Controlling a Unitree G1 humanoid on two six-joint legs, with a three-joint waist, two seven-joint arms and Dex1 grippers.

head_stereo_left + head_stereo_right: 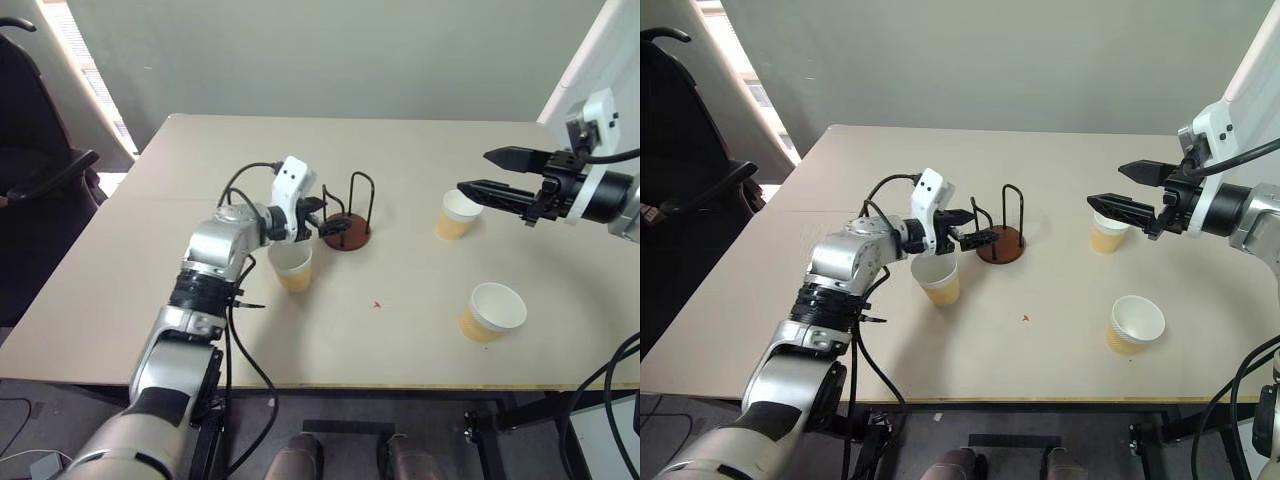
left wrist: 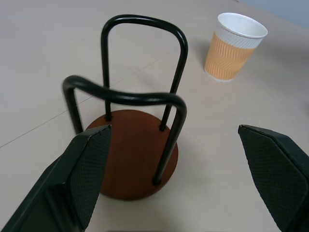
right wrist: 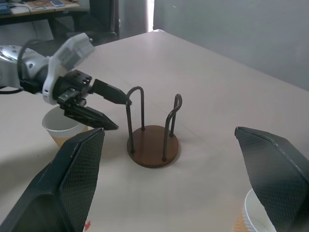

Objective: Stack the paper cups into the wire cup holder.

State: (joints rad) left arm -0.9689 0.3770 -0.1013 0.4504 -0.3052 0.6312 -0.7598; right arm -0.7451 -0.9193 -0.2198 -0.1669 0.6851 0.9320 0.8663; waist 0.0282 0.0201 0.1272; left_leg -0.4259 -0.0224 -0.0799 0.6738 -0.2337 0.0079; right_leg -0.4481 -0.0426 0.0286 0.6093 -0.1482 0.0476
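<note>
Tabletop [image 1: 420,350] of pale beige, matt and smooth, with a faint seam running across it and a small red mark [image 1: 377,304] near its middle; the near edge is straight, and the far left corner is in plain view, and a white panel bounds the right side. The wire cup holder [image 1: 348,225] stands upright near the centre: a round reddish-brown disc carrying two thin dark wire loops, bent like hairpins, with nothing inside them. Three paper cups, tapered, ribbed tan-yellow outside and white within, stand upright and apart on the tabletop. The first cup [image 1: 291,266] sits just beside the holder on the robot's left and is partly hidden beneath the left wrist, so only its rim and lower wall show. The second cup [image 1: 457,215] stands to the right of the holder, its rim partly crossed by the right arm's lower finger in the head views. The third cup [image 1: 492,312] stands nearer the front edge, fully visible, with bare tabletop all round it. The left gripper [image 1: 973,228] hovers just at the holder's left side, jaws apart and holding nothing; whether a fingertip touches the wire cannot be told. The right gripper [image 1: 478,172] hangs above the second cup, jaws wide apart and empty. A dark chair [image 1: 40,170] stands off the tabletop's left edge, partly cut off.
</note>
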